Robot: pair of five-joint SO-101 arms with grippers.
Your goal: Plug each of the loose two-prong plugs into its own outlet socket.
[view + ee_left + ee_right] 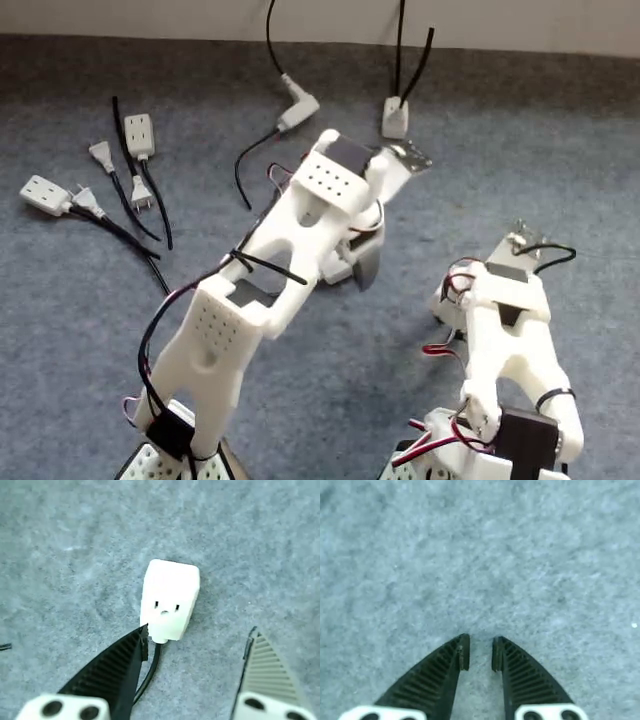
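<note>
Grey, felt-like cloth covers the counter (560, 150) from edge to edge. Your nearest task piece is a white socket block (170, 597). It lies flat with its slots facing up at the left wrist camera, and its black cable (150, 672) leaves from the end closest to the hand.

The block's long axis runs roughly along the line your left hand (199, 632) points, so the fingers would close across its narrow width, not its length. That hand is spread wide and holds nothing. The dark fingertip (141, 640) touches the block's cable-end corner and the pale finger (262, 665) stands well clear. The block therefore sits off-centre in the gap, toward the dark finger.

The plugs lie elsewhere, in the upper left of the high view. A small plug (100, 153) and a second plug (141, 192) rest near an upper socket (139, 133). A third plug (86, 201) sits against a side socket (42, 193), and you cannot tell whether it is seated. An angled plug (298, 108) lies near the top centre.

Your right hand (480, 652) hangs over bare cloth, its fingers part open with a small gap between them and nothing in it. The left arm looks the nearer one to both block and plugs.
</note>
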